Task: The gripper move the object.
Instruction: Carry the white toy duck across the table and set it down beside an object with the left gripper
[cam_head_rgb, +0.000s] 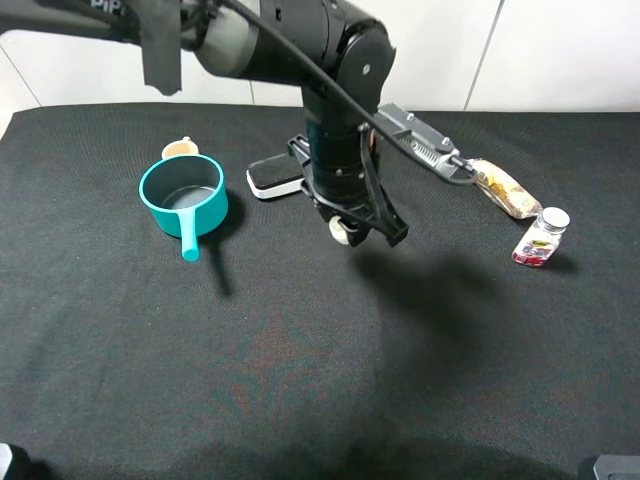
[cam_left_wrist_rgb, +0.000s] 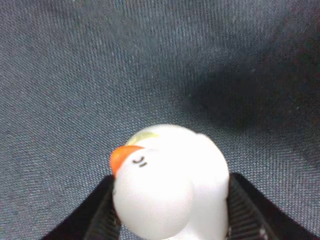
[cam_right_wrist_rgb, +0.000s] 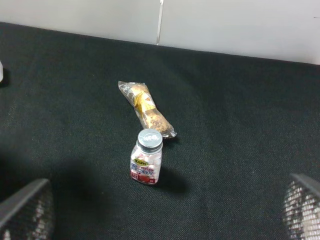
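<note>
Carry step in hand, prob. Left black-jawed end effector clamped on small cream-white rounded toy w/ orange beak, jaws pressing both sides. Toy near desk centre, close to black-and-white rectangular eraser, apparently lifted off black cloth desk; shadow falls offset. Right end effector spread wide, empty, near small clear bottle w/ silver cap. Next: choose bare spot, lower gently, release only once base sits flat; rounded body prob. rolls otherwise.
</note>
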